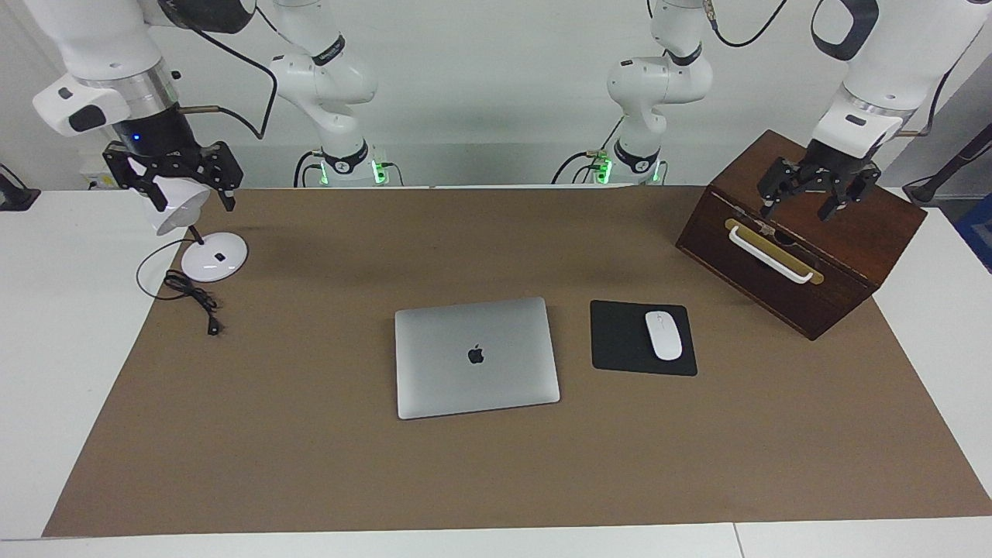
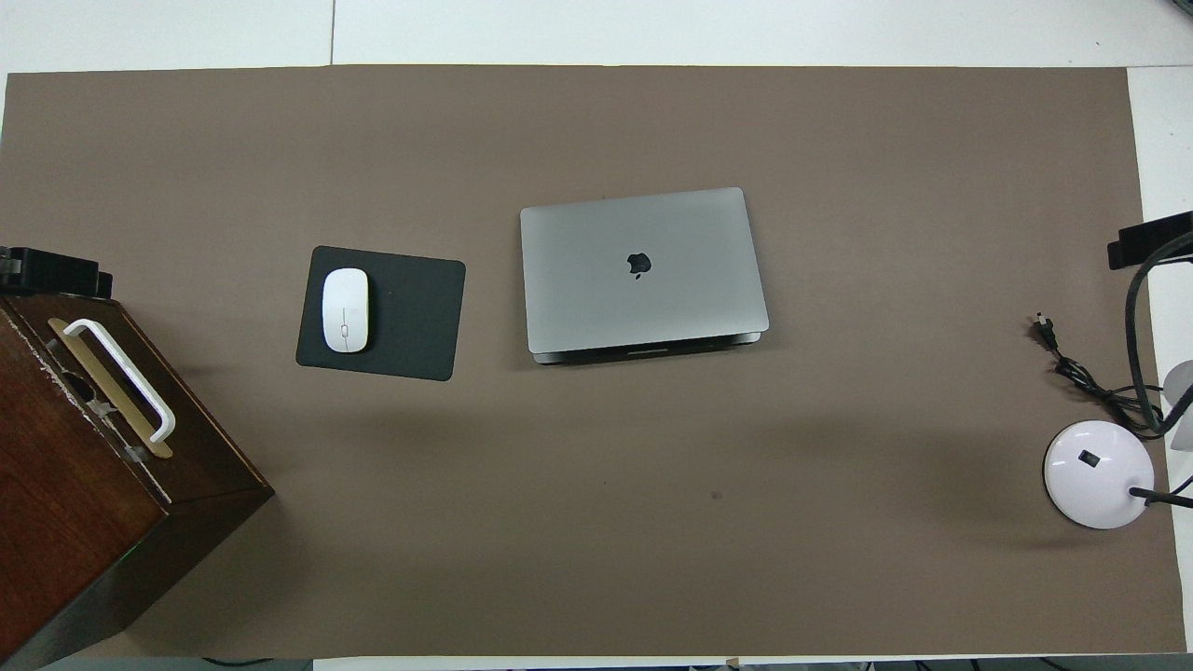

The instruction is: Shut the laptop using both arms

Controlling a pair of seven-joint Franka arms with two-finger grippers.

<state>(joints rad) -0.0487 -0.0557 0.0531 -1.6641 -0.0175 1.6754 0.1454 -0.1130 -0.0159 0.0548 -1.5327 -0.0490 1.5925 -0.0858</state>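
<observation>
The silver-grey laptop [image 1: 477,357] lies in the middle of the brown mat with its lid down flat and the dark logo facing up; in the overhead view the laptop [image 2: 643,272] shows a thin strip of its base under the lid's nearer edge. My left gripper [image 1: 797,208] hangs open over the top of the wooden box, touching nothing; only its tip [image 2: 51,270] enters the overhead view. At the right arm's end my right gripper [image 1: 194,203] is up and open over the lamp's white head, and shows at the overhead view's edge [image 2: 1146,240]. Both grippers are well away from the laptop.
A black mouse pad [image 1: 620,341] with a white mouse [image 1: 663,335] lies beside the laptop toward the left arm's end. The dark wooden box [image 1: 814,279] with a white handle [image 1: 771,254] stands tilted there. A white desk lamp [image 1: 215,256] and its cable [image 1: 190,294] sit at the right arm's end.
</observation>
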